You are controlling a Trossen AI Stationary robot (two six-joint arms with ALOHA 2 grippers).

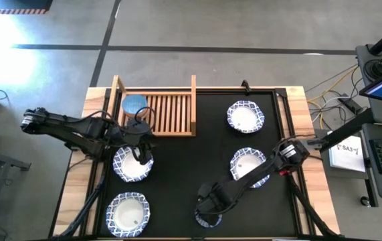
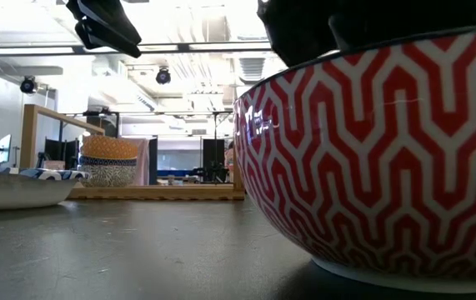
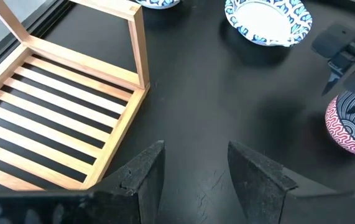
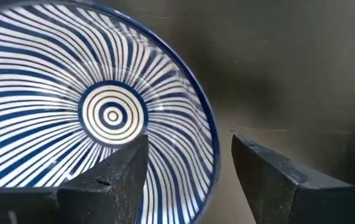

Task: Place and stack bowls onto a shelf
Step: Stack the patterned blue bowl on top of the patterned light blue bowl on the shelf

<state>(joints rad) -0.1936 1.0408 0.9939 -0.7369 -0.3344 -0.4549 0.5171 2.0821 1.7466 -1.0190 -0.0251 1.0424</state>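
Observation:
My right gripper (image 4: pixel 189 180) is open at the table's near edge, over the red zigzag bowl (image 2: pixel 371 158). One finger stands over the bowl's blue-and-white radial inside (image 4: pixel 112 115), the other outside its rim (image 4: pixel 213 155). My left gripper (image 3: pixel 193 180) is open and hovers by the middle of the shelf's near edge, above a wide white bowl with a blue rim (image 1: pixel 132 164). The wooden slatted shelf (image 1: pixel 167 110) holds a stack of small bowls (image 2: pixel 108 162) at its left end; from above the top one shows light blue (image 1: pixel 135 106). My right gripper comes at the red bowl from above, with the rim (image 4: pixel 213 155) between its open fingers. I cannot tell whether either finger touches it. The bowl sits upright on the table.
Three more wide blue-rimmed bowls rest on the black mat: near left (image 1: pixel 127 213), far right (image 1: pixel 245 116), and mid right (image 1: pixel 247 164) under my right arm. The shelf's right half (image 3: pixel 59 106) has bare slats. Open mat lies in the middle.

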